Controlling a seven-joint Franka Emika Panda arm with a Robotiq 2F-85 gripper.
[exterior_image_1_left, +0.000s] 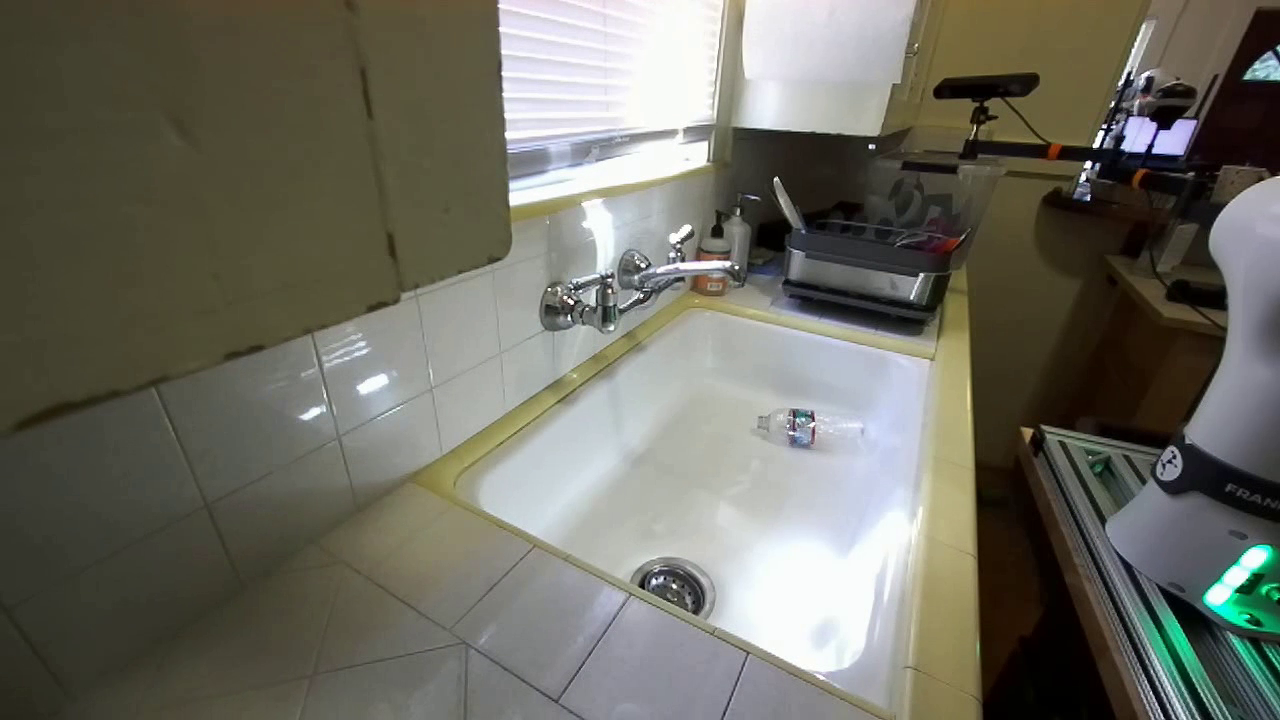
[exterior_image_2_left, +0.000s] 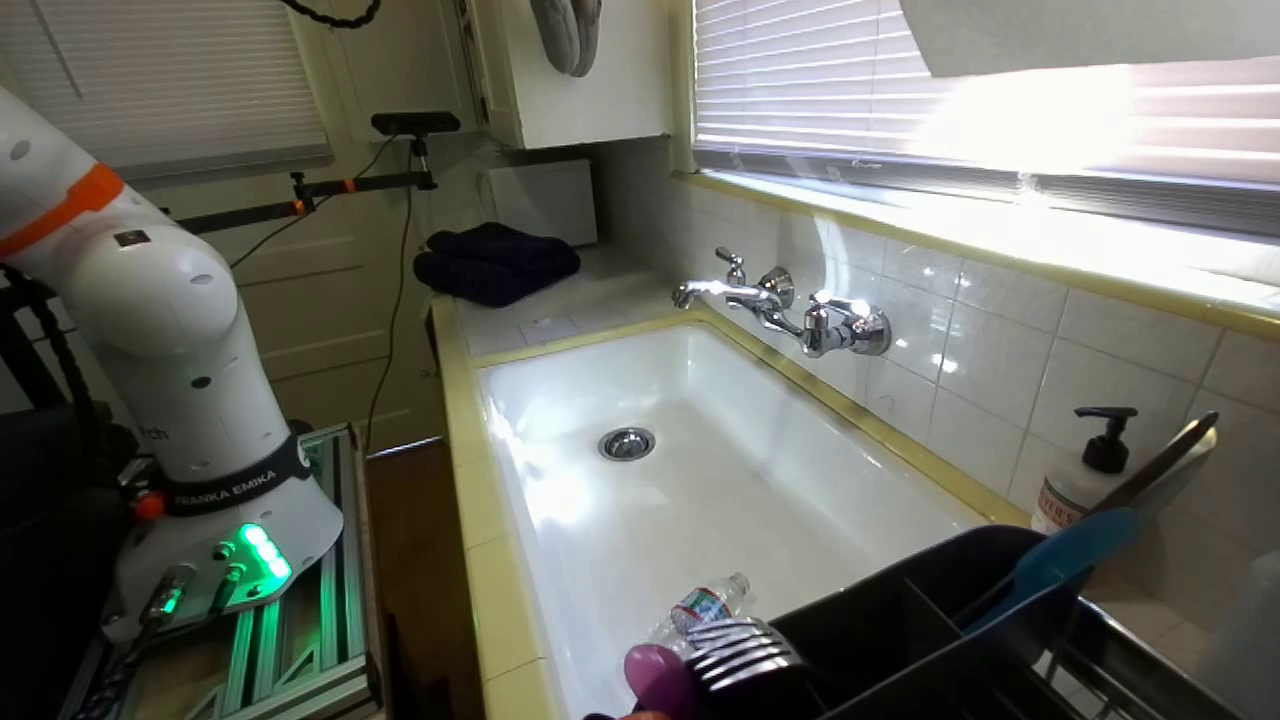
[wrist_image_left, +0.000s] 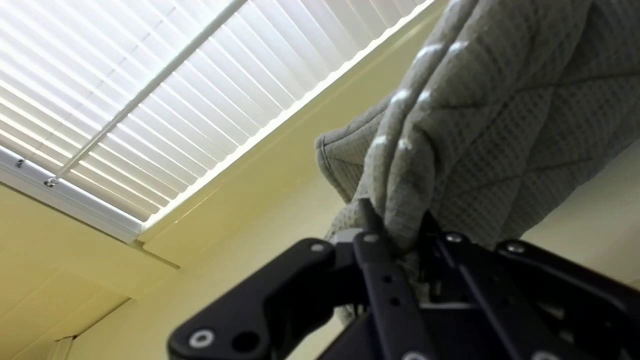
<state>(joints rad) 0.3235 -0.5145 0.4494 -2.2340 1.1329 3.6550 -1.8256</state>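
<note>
The black two-fingered end effector (wrist_image_left: 400, 231) is grasping a thick, folded, grey quilted cloth (wrist_image_left: 500, 135), which is pinched at its lower part. In the wrist view, this cloth is to the right of the white slatted window blind (wrist_image_left: 200, 100). It extends directly ahead of the end effector, and its long folded ridge rises obliquely, more steeply than the blind's edge.

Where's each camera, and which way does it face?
Exterior view: drain end, facing the dish rack; Panda arm at right.
Exterior view: by the dish rack, facing the folded dark cloth; Panda arm at left.
Wrist view: on the wrist, facing window blinds and gray quilted cloth between the fingers.
Both exterior views share sink, faucet, plastic bottle.
</note>
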